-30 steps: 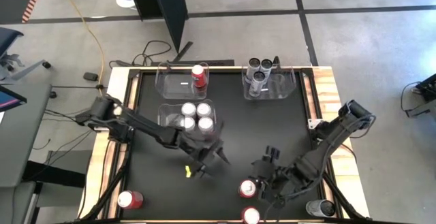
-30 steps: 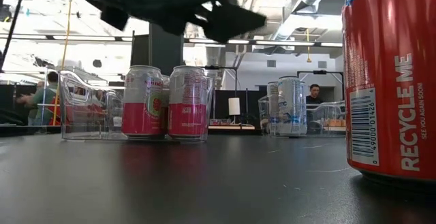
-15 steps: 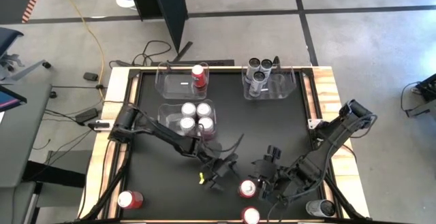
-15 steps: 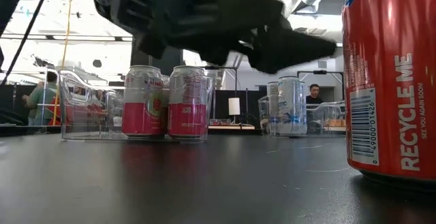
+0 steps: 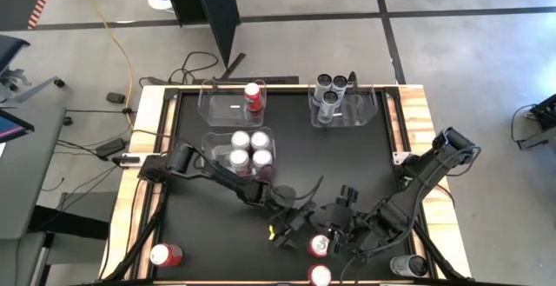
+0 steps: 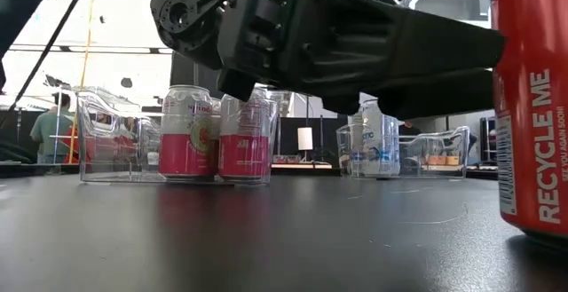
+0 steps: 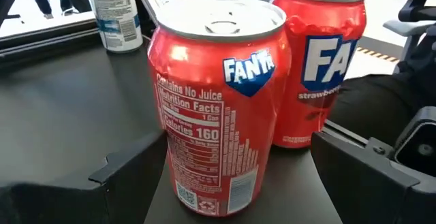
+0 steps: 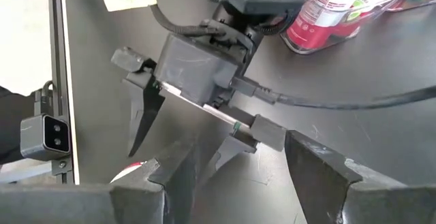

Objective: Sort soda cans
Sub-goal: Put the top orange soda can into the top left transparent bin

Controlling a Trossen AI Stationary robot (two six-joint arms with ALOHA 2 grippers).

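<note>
left gripper (image 5: 306,230) is wide open, one finger on each side of the upright red fanta soda can (image 7: 216,94) near the table's near edge, not clamped on it. a second red strawberry fanta can (image 7: 320,60) stands just beside it. right gripper (image 8: 231,176) hovers close on the right, fingers parted, holding nothing. four pink-and-white cans (image 5: 249,148) stand in a clear plastic bin (image 5: 208,141) centre-left, grey-silver cans (image 5: 330,90) in the far-right bin (image 5: 365,112), one red can (image 5: 253,96) in the far-left bin (image 5: 217,105).
</note>
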